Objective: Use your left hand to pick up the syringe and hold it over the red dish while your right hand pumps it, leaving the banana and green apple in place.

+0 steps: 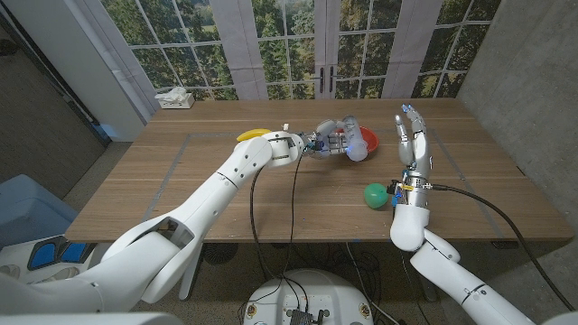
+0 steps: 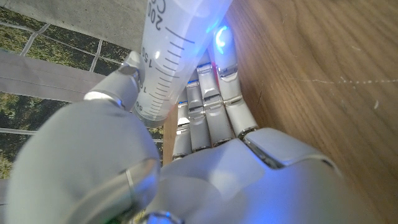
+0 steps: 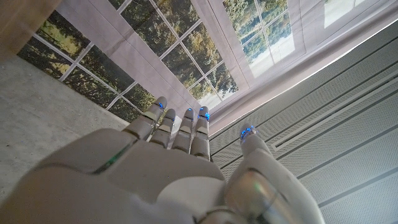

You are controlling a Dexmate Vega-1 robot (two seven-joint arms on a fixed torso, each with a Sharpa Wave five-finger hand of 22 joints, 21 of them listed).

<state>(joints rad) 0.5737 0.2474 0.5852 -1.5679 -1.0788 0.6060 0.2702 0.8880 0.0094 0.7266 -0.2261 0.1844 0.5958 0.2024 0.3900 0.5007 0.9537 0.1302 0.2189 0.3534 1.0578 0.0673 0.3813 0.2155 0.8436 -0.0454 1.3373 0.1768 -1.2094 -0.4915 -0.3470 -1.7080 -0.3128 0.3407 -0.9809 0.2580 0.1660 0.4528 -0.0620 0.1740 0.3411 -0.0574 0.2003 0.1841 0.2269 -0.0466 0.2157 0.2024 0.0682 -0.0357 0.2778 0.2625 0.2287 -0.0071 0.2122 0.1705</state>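
My left hand (image 1: 327, 142) grips the clear syringe (image 1: 355, 141) and holds it at the near-left rim of the red dish (image 1: 368, 139). Up close, the syringe barrel (image 2: 173, 53) with black scale marks runs between the thumb and the curled fingers (image 2: 208, 112) of my left hand (image 2: 186, 155). My right hand (image 1: 413, 135) stands upright to the right of the dish, fingers spread and holding nothing; the right wrist view shows this hand (image 3: 180, 168) against the windows. The banana (image 1: 253, 134) lies behind my left forearm. The green apple (image 1: 375, 195) sits in front of the dish.
A white tissue box (image 1: 175, 97) lies at the table's far left corner. Cables run from both wrists over the front edge of the wooden table (image 1: 181, 194). Windows and a white door stand behind the table.
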